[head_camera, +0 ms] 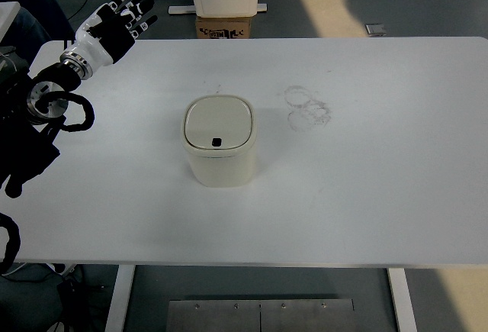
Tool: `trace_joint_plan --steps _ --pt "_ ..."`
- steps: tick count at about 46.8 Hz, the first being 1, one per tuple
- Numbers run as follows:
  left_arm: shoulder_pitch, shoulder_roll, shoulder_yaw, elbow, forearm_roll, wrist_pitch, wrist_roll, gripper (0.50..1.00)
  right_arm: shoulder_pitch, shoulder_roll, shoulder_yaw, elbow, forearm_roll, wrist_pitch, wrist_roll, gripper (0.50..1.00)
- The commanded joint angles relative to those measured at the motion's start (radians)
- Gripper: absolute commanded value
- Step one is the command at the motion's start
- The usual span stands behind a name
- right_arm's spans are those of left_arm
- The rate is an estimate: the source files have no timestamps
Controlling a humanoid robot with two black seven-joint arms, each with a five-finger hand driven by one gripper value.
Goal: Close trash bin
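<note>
Standing mid-table, squat cream plastic trash bin [219,149], rounded-square lid flat, left hand [111,28] spread wide, empty, far-left corner.

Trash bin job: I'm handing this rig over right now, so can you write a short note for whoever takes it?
Left hand: open, holding nothing, over the table's far left corner, well clear of the bin.
Right hand: not in view.
Trash bin: upright at the middle of the white table, its lid lying flat on top.
Done: lid looks closed.
Left: apparently nothing; confirm the lid is seated.
</note>
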Motion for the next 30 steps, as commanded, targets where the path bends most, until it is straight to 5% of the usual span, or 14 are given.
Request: trace_joint_plan --steps 1,30 --pt "0.009 -0.017 -0.009 0.023 -0.026 0.000 -0.002 1.000 0.000 0.000 0.000 0.000 0.000 0.000 0.000 0.991" --pt "0.053 -0.060 -0.055 0.057 -0.079 -0.008 -0.048 1.000 0.005 0.000 0.003 0.000 -0.006 0.000 -0.006 0.991"
